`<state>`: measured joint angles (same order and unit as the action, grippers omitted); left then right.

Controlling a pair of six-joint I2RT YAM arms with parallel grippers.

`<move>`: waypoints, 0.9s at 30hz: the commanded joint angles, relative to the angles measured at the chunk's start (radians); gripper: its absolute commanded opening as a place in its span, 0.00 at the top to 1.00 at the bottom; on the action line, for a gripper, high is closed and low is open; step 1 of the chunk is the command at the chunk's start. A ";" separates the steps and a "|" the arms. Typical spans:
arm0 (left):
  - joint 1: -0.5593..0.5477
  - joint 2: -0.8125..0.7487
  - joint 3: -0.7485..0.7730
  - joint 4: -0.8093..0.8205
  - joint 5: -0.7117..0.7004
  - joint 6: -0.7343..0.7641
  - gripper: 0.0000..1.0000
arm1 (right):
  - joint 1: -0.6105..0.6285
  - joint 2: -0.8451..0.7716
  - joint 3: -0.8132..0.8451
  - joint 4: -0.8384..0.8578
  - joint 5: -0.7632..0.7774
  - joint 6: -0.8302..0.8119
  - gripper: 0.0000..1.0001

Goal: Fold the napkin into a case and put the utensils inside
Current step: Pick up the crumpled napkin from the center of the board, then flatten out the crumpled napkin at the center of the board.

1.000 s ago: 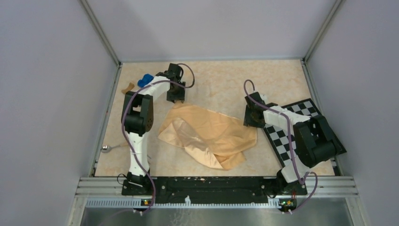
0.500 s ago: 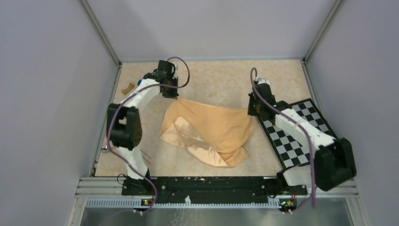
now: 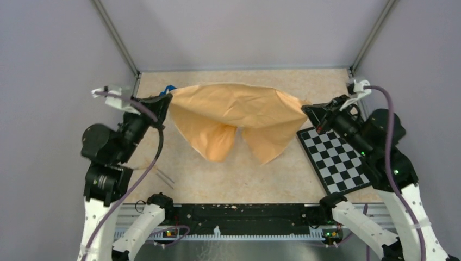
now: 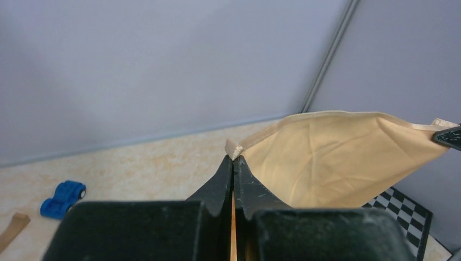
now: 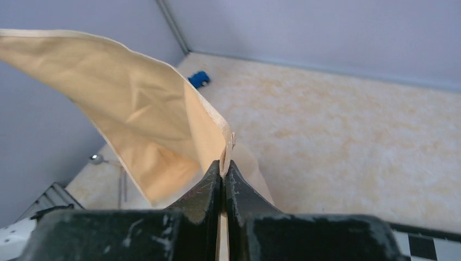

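The tan-orange napkin [image 3: 234, 111] hangs in the air as a loose sheet stretched between both grippers, and two corners droop toward the table. No case shows. My left gripper [image 3: 166, 100] is shut on the napkin's left top corner [image 4: 235, 148]. My right gripper [image 3: 305, 110] is shut on the right top corner [image 5: 226, 142]. In the wrist views each pair of jaws, left gripper [image 4: 234, 161] and right gripper [image 5: 223, 164], pinches cloth at the very tip. The thin silvery utensils [image 3: 164, 177] lie on the table near the left arm, and a spoon-like utensil [image 5: 98, 159] lies there too.
A small blue toy car [image 3: 169, 87] sits at the back left behind the napkin. A brown curved scrap [image 4: 12, 231] lies left of it. The black-and-white checkerboard [image 3: 337, 160] lies on the right under my right arm. Grey walls enclose the table.
Both grippers have shut on the napkin's far corners, then risen and spread outward. The napkin has lifted off the table and now hangs stretched between them.
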<state>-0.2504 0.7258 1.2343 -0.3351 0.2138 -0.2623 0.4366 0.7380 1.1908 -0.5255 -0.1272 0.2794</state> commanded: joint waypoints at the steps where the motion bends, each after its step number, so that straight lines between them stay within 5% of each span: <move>1: 0.000 -0.118 0.026 0.007 0.014 -0.032 1.00 | 0.006 -0.070 0.105 0.011 -0.221 -0.007 1.00; 8: 0.000 -0.152 0.154 -0.014 -0.004 -0.022 1.00 | 0.007 -0.119 0.196 0.069 -0.246 0.083 1.00; 14: -0.001 -0.059 0.114 0.005 -0.167 -0.035 1.00 | 0.007 -0.045 0.131 0.072 0.006 0.156 1.00; 21: 0.003 0.404 0.144 -0.027 -0.475 -0.016 1.00 | -0.003 0.266 0.051 0.184 0.373 0.076 1.00; 27: 0.049 0.842 0.242 0.109 -0.484 0.064 1.00 | -0.108 0.625 0.036 0.482 0.301 0.061 1.00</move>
<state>-0.2344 1.3857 1.4105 -0.2691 -0.1932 -0.2554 0.3939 1.1954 1.1980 -0.2474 0.1600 0.3634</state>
